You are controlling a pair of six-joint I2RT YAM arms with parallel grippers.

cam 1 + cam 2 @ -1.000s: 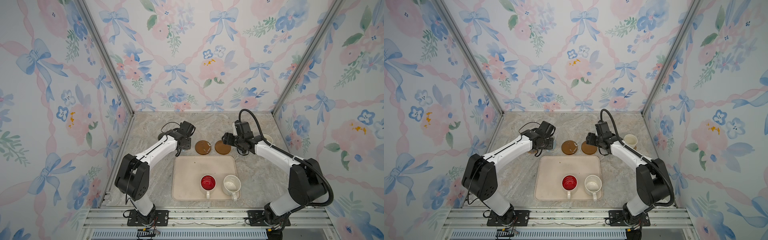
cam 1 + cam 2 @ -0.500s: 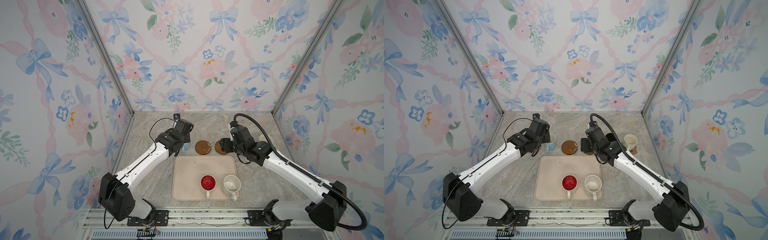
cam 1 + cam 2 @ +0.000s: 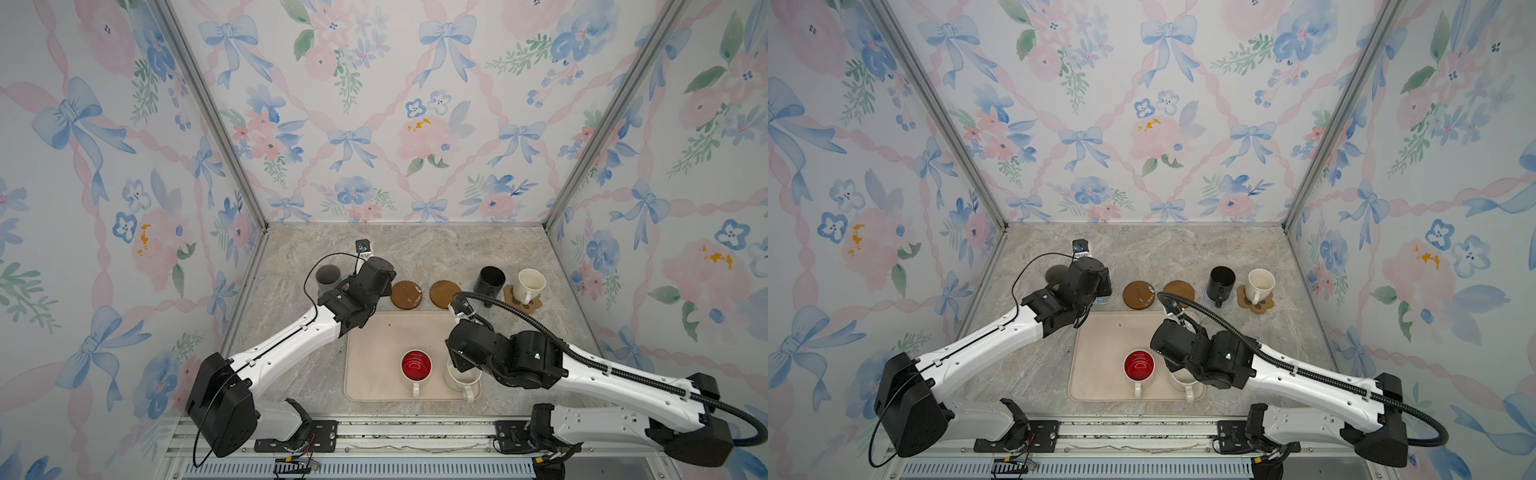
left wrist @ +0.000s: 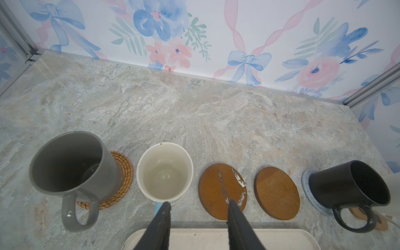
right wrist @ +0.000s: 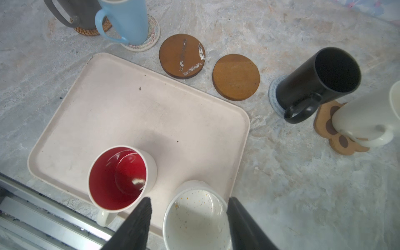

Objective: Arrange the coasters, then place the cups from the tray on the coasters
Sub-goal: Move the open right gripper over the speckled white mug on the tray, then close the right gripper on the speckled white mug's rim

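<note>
The speckled mug [image 5: 194, 218] stands on the tray [image 5: 121, 112] at its near right corner, with the red-lined mug [image 5: 116, 177] just beside it. The right claw [image 5: 189, 199] hangs over the speckled mug, jaws apart on either side of its rim; whether they touch it is hard to tell. Beyond the tray's far edge, a scuffed brown coaster [image 5: 181, 56] and a plain brown coaster [image 5: 236, 76] lie bare on the tabletop [image 5: 303, 194]. The left claw [image 4: 198, 204] hovers at the tray's far left corner, partly open and empty, near the light blue mug [image 4: 165, 173].
</note>
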